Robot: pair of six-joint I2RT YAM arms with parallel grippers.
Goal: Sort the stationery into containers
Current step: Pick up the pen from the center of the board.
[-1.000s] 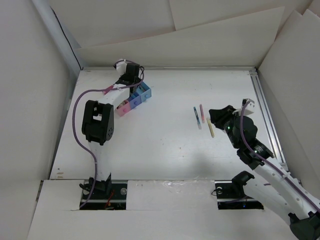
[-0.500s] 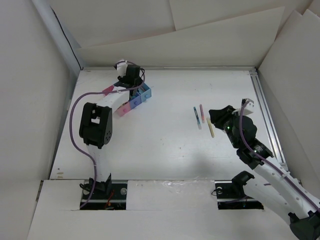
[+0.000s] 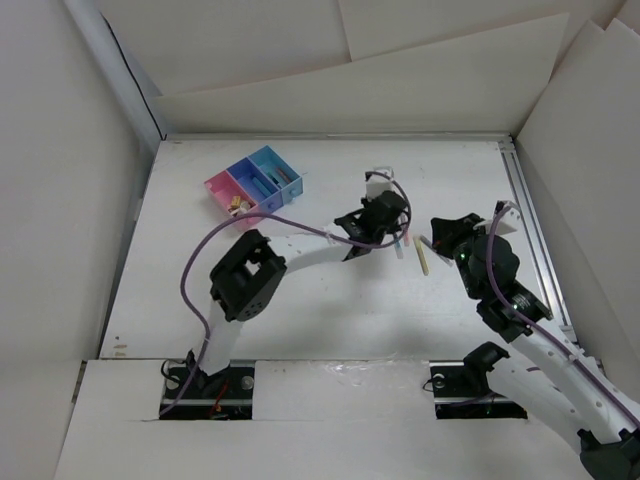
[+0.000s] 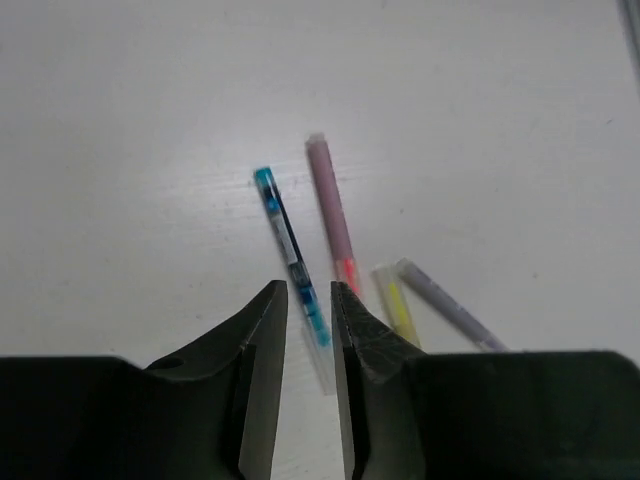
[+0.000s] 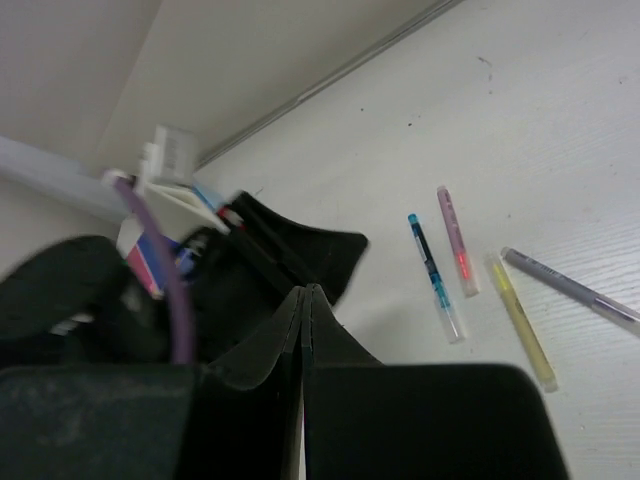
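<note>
White board walls (image 3: 350, 90) close in the pale surface (image 3: 330, 310) at the left, back and right, and we have two arms bolted at its near edge. Our left arm (image 3: 300, 250) reaches across to the middle right. The left fingers (image 4: 309, 290) hang over the loose pens with only a narrow slit between them. The clear end of the blue pen (image 4: 285, 225) runs along that slit with bare surface showing on both sides, so we judge nothing is clamped yet. The right fingers (image 5: 303, 295) are pressed flat together and carry nothing, close to the same cluster. Well apart, at the far left, sit the joined bins: the pink bin (image 3: 212, 187) with small tan bits (image 3: 237, 206) inside, the dark blue bin (image 3: 240, 168), and the light blue bin (image 3: 292, 180) with what looks like a stick in it. Just beside the blue pen lies the pink pen (image 4: 332, 215), then the yellow pen (image 4: 398, 305) and the lilac pen (image 4: 450, 310), whose far tips meet in a V. To pick well, we would centre the slit over the blue pen, take it nearer its middle than its clear end so it does not tip, and come down square. We would also stay clear of the pink pen and keep the right arm back. The blue pen has a pale band on its barrel, too small to read, and we find no other writing.
</note>
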